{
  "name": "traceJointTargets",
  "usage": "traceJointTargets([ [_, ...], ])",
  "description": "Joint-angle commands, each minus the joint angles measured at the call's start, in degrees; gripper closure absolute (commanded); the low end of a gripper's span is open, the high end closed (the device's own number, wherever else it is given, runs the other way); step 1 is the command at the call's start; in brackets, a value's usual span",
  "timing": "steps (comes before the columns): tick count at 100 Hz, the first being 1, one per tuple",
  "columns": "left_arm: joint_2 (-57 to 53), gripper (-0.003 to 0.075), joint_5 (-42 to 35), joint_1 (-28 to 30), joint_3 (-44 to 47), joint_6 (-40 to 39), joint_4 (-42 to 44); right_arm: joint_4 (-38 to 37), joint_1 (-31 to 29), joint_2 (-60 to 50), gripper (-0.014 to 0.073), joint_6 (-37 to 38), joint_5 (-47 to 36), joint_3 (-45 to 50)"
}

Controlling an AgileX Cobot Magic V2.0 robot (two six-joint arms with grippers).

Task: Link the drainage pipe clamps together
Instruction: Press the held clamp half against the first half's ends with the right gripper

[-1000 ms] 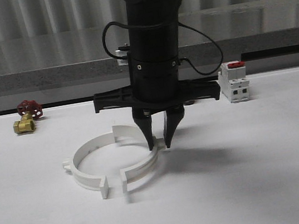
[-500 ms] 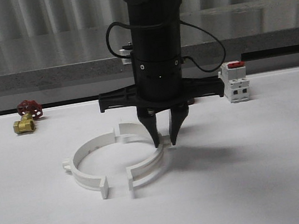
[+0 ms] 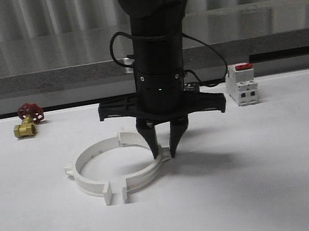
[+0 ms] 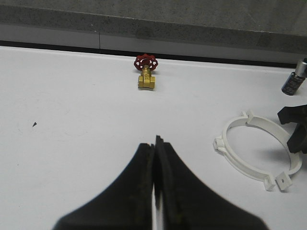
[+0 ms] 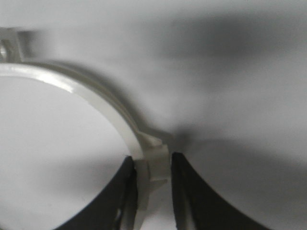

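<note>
Two white drainage pipe clamps lie as a ring on the white table. The left half (image 3: 83,161) and the right half (image 3: 146,176) face each other, with a narrow gap between their front tabs (image 3: 115,194). My right gripper (image 3: 164,156) points straight down and is shut on the right half at its outer lug (image 5: 154,143), one finger inside the band and one outside. In the left wrist view the ring (image 4: 240,160) lies off to the side, and my left gripper (image 4: 156,142) is shut on nothing, away from it over bare table.
A brass valve with a red handwheel (image 3: 27,120) (image 4: 145,72) sits at the back left. At the back right is a white breaker with a red top (image 3: 242,85). A grey ledge (image 3: 32,75) runs behind the table. A small dark cylinder (image 4: 292,81) lies near the back.
My right gripper first shifted right, then back left, carrying the right clamp half with it. The gap between the front tabs has narrowed.
</note>
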Motion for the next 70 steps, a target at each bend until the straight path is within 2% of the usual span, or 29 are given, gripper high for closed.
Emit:
traceJointTargets([
  [1, 0.3, 0.0741, -4.3, 0.0, -1.6, 0.1, -0.2, -0.1, -0.1, -3.0, 0.0649, 1.1, -1.7, -1.6],
  [53, 0.3, 0.0741, -4.3, 0.0, -1.6, 0.1, -0.2, 0.7, -0.1, -3.0, 0.0645, 1.7, -2.0, -1.6],
  [70, 0.3, 0.0741, -4.3, 0.0, -1.6, 0.1, -0.2, 0.8, -0.1, -3.0, 0.0543, 1.7, -2.3, -1.6],
])
